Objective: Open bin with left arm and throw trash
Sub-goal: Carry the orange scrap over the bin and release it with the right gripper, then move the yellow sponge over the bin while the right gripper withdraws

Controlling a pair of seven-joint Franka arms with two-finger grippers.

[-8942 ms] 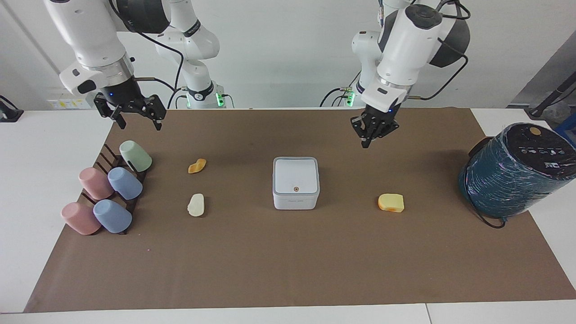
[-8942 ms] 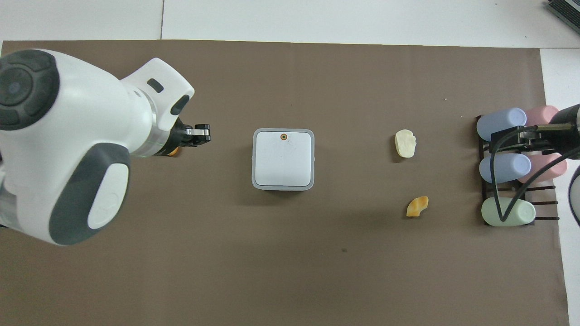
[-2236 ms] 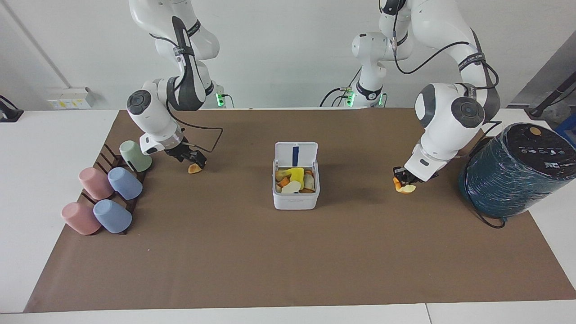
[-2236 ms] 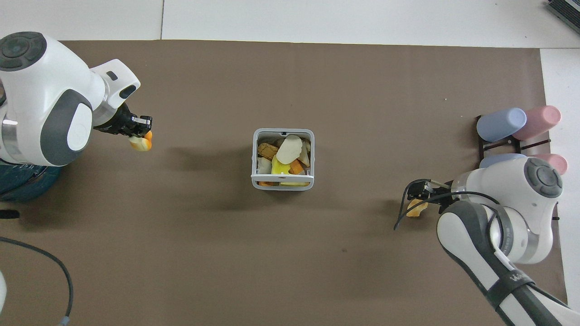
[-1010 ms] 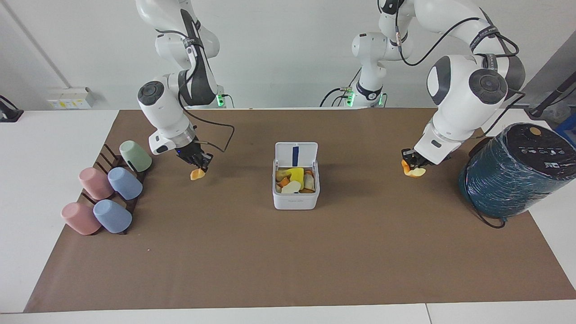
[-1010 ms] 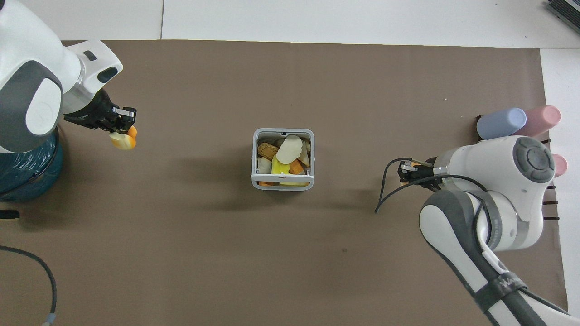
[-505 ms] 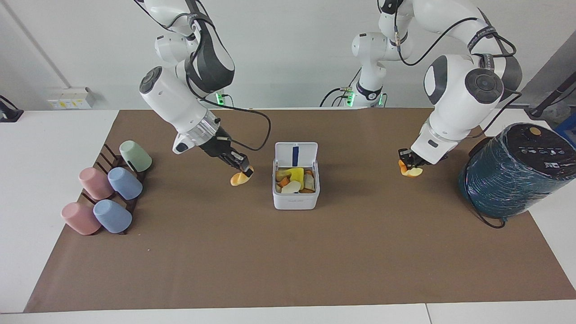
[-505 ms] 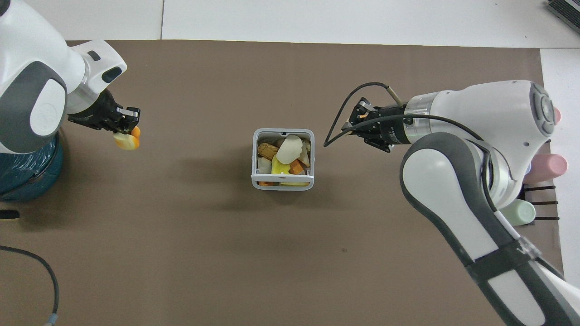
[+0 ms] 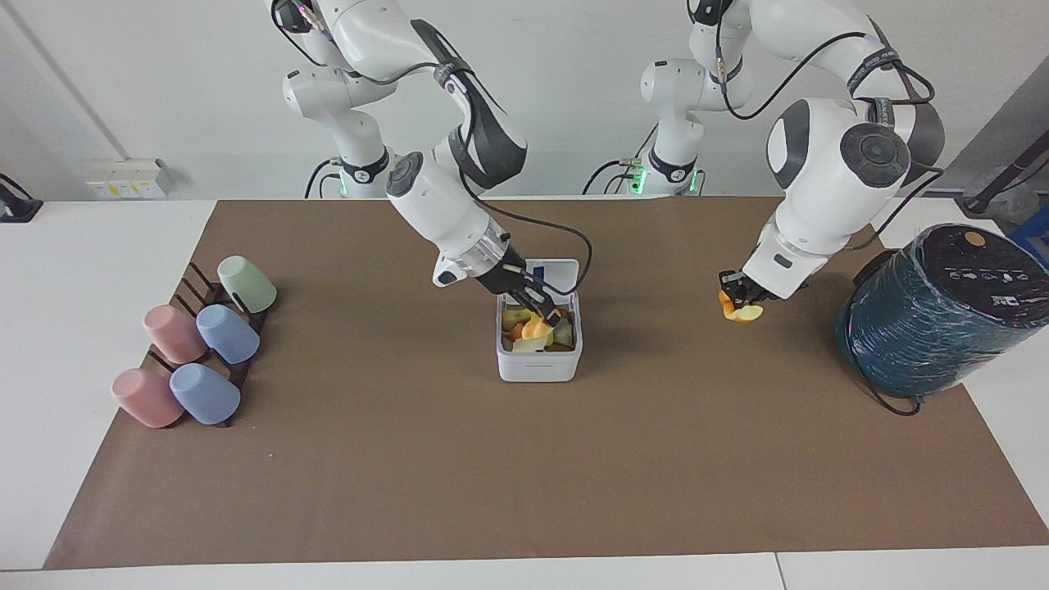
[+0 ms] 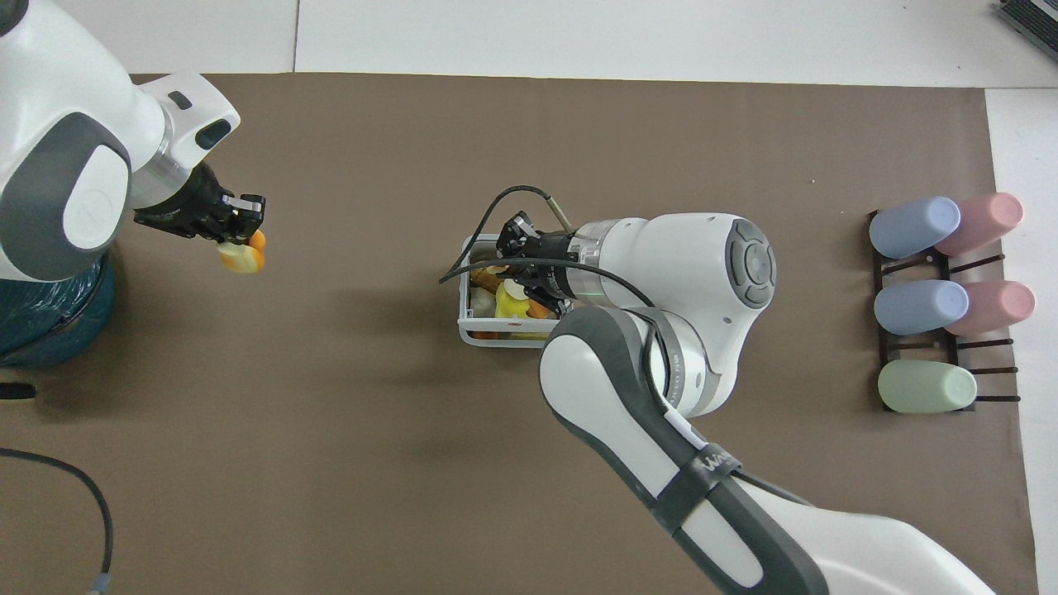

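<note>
The white bin (image 9: 538, 366) stands mid-table with its lid (image 9: 557, 269) up; it also shows in the overhead view (image 10: 475, 335), holding several scraps. My right gripper (image 9: 547, 315) reaches down into the bin's mouth, letting go of the orange lump (image 9: 536, 330); from above (image 10: 517, 266) it covers much of the bin. The cream-white lump (image 10: 513, 291) lies in the bin. My left gripper (image 9: 737, 295) is shut on the yellow block with the orange edge (image 9: 742, 313) and holds it above the mat, between the bin and the teal cylinder; from above the gripper (image 10: 241, 221) and block (image 10: 242, 254) show too.
A big dark teal wrapped cylinder (image 9: 942, 311) stands at the left arm's end of the table, with a cable at its foot. A dark rack with pastel cups (image 9: 197, 344) lies at the right arm's end; it also shows from above (image 10: 934, 297).
My right gripper has carried the orange lump sideways across the mat and down into the open bin. My left gripper has moved away from the bin with the yellow block.
</note>
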